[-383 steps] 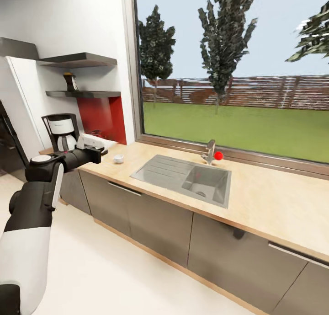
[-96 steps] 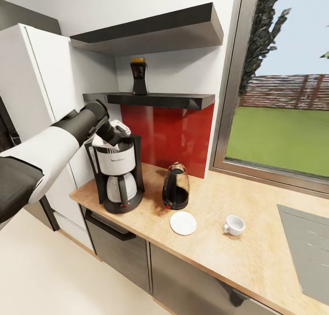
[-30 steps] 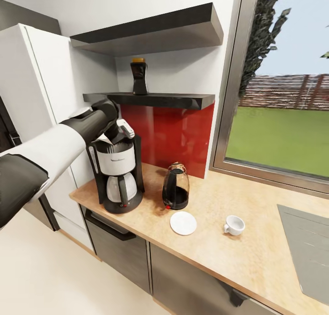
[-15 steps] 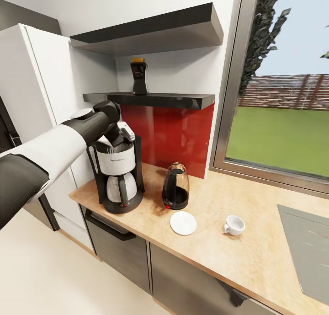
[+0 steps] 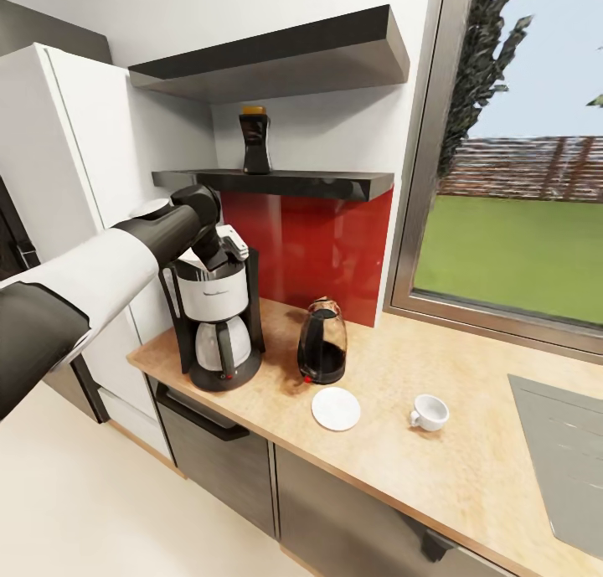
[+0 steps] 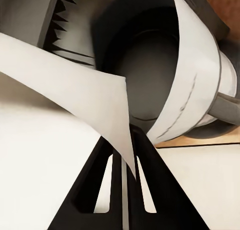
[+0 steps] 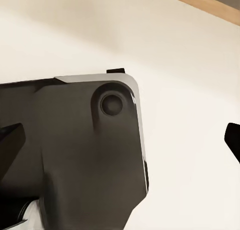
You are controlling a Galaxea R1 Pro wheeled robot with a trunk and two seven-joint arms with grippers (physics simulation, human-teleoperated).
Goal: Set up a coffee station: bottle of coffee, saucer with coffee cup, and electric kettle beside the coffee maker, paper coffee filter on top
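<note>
Tabletop (image 5: pixel 394 443) in front of me carries, left to right: coffee maker (image 5: pixel 213 321), kettle (image 5: pixel 322 342), saucer (image 5: pixel 336 409) nearer, cup (image 5: pixel 430 412). Lower shelf (image 5: pixel 276 182) w/ coffee bottle (image 5: pixel 255 140).

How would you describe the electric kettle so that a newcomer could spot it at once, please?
Find the red wall panel under the lower black shelf. On the wooden countertop before it stands the electric kettle: dark tinted glass, shorter than the coffee maker beside it.

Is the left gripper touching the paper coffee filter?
Touching. The left wrist view shows the left gripper with its fingers closed on an edge of the paper coffee filter.
</note>
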